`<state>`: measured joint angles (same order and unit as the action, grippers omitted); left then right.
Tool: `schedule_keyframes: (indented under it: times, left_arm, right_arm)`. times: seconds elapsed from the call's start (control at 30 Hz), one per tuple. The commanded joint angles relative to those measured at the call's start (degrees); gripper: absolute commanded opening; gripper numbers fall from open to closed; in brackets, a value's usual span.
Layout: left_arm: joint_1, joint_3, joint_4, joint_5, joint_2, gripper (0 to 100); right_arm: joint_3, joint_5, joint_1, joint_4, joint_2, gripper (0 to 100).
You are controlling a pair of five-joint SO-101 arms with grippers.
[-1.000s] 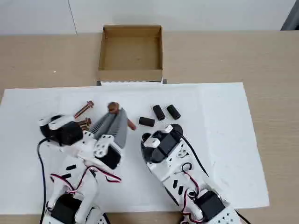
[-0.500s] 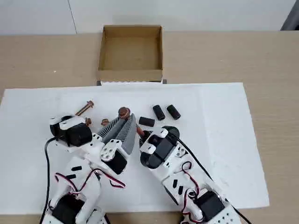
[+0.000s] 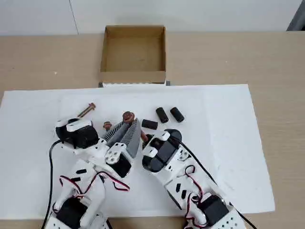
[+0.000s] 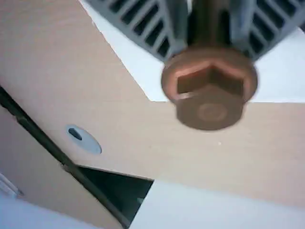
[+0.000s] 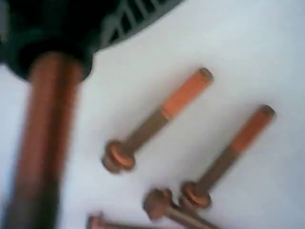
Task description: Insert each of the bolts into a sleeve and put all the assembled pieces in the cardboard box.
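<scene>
My left gripper (image 3: 129, 123), with grey ribbed fingers (image 4: 138, 19), is shut on a copper bolt (image 3: 127, 116) held above the white sheet. Its hex head (image 4: 209, 90) faces the left wrist camera. The bolt's shaft (image 5: 43, 143) runs into a black sleeve (image 5: 47, 43) held in my right gripper (image 3: 145, 139), which sits close against the left fingers. Three loose black sleeves lie just beyond the grippers (image 3: 149, 124), (image 3: 162, 114), (image 3: 177, 114). The cardboard box (image 3: 133, 76) stands open at the table's far side.
Loose bolts lie on the white sheet (image 3: 224, 124): one (image 3: 86, 111) far left, another's head (image 3: 107, 125) beside the left arm. The right wrist view has several bolts (image 5: 157, 119), (image 5: 228, 152) lying flat. Bare sheet stretches to the right.
My left gripper carried the bolt rightward and the right gripper shifted left to meet it. The bolt's free end now sits at the right gripper's sleeve. The three loose sleeves stayed put.
</scene>
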<state>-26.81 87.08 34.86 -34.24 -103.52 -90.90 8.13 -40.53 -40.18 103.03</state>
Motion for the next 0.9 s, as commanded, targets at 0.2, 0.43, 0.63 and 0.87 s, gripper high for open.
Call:
schedule_keyframes:
  times: [0.2, 0.43, 0.63, 0.87]
  left_arm:
    - [-0.5, 1.4, -2.5, -0.1, -0.6, 1]
    - [-3.6, -1.2, 6.2, 0.1, -0.6, 1]
    - [-8.4, -4.1, 16.0, 0.1, -0.6, 1]
    - [-7.5, -2.6, 18.0, 5.0, -0.6, 1]
  right_arm:
    - [3.8, 0.5, -1.1, 1.8, 0.7, 0.4]
    - [3.8, 0.5, -1.0, 1.8, 0.7, 0.4]
    - [3.8, 0.5, -1.0, 1.8, 0.7, 0.4]
    - [3.8, 0.5, -1.0, 1.9, 0.7, 0.4]
